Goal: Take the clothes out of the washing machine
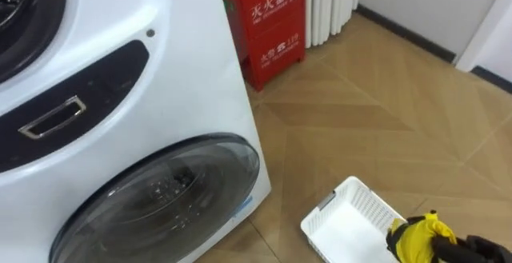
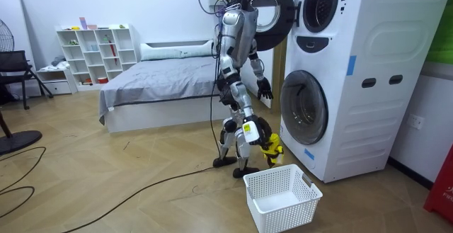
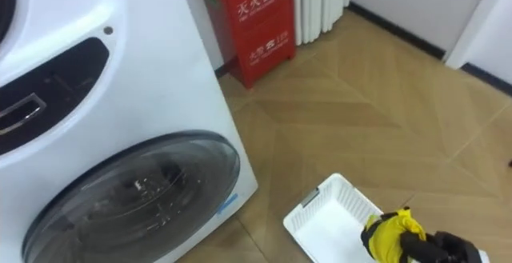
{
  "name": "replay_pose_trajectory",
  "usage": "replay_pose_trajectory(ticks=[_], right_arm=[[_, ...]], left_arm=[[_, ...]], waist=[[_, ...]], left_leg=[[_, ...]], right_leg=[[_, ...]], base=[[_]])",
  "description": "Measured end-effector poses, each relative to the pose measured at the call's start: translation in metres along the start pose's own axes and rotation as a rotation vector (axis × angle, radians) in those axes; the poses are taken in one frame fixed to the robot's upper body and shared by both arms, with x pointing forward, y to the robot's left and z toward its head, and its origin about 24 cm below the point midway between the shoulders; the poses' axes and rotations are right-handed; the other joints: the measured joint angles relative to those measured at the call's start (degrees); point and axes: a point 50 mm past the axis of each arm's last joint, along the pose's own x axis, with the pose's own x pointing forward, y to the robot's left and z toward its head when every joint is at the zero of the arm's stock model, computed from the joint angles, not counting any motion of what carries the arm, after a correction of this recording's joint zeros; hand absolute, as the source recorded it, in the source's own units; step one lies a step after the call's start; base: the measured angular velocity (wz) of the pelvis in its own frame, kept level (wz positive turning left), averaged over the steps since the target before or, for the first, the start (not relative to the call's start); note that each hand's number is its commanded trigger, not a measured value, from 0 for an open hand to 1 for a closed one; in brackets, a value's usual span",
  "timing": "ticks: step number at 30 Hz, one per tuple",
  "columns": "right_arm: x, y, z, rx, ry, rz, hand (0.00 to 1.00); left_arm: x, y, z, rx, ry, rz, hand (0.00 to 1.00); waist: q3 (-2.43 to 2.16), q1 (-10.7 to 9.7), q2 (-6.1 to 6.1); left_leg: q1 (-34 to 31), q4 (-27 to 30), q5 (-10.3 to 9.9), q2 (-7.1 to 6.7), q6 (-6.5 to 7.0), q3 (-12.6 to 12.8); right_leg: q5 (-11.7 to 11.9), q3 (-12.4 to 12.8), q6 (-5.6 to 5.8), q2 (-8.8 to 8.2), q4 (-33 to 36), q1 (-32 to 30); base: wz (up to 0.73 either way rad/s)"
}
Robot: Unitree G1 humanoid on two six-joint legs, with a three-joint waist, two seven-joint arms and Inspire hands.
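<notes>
Yellow garment (image 1: pixel 420 237) out of the drum, held low at the edge of the white basket (image 1: pixel 376 207).
The right hand (image 1: pixel 474 249) has its fingers curled round the bunched cloth, which hangs by the basket's near corner rather than over its middle. A clean drop likely means carrying it further over the opening, lowering it, then loosening the fingers so no fold catches the rim. The left hand (image 2: pixel 264 89) hangs beside the washing machine (image 1: pixel 184 95); it is open.

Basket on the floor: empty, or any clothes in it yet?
Empty: the white basket shows a bare bottom; the yellow garment is held in the right hand.
</notes>
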Motion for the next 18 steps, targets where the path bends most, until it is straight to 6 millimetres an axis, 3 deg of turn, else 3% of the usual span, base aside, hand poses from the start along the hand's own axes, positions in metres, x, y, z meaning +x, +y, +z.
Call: replay_pose_trajectory(ticks=[3, 5, 9, 18], right_arm=[[0.002, 0.003, 0.002, -0.008, -0.004, 0.001, 0.00], [0.003, 0.003, -0.001, -0.014, 0.007, -0.006, 0.00], [0.001, 0.007, -0.012, -0.033, 0.039, 0.006, 0.00], [0.000, 0.005, -0.018, 0.040, 0.072, -0.011, 0.00]], left_arm=[[0.001, -0.005, 0.005, -0.001, -0.008, -0.010, 0.00], [0.002, -0.006, 0.008, 0.016, -0.019, -0.017, 0.00], [0.001, -0.012, 0.006, 0.025, -0.016, -0.034, 0.00], [0.000, -0.012, 0.001, -0.003, 0.008, -0.036, 0.00]], waist=[[0.00, 0.74, 0.85], [0.02, 1.47, 0.88], [0.05, 1.55, 0.91], [0.08, 1.57, 0.84]], left_leg=[[-1.12, 0.56, 0.75, -0.28, 0.07, -1.86], [-1.25, 0.46, 1.44, -0.54, -0.05, -3.16], [-1.69, 0.49, 1.74, -0.69, -0.14, -5.62], [-1.84, 0.48, 1.97, -0.08, -0.44, -6.03]], right_leg=[[0.00, -0.09, -0.11, -0.44, 0.03, -0.60], [-0.22, -0.24, 0.14, -0.76, -0.03, -0.59], [-0.59, -0.65, -0.47, -0.86, 0.03, -0.63], [-0.75, -2.34, -1.06, -1.23, 0.07, -0.60]], base=[[0.10], [0.11], [0.07], [0.09]])
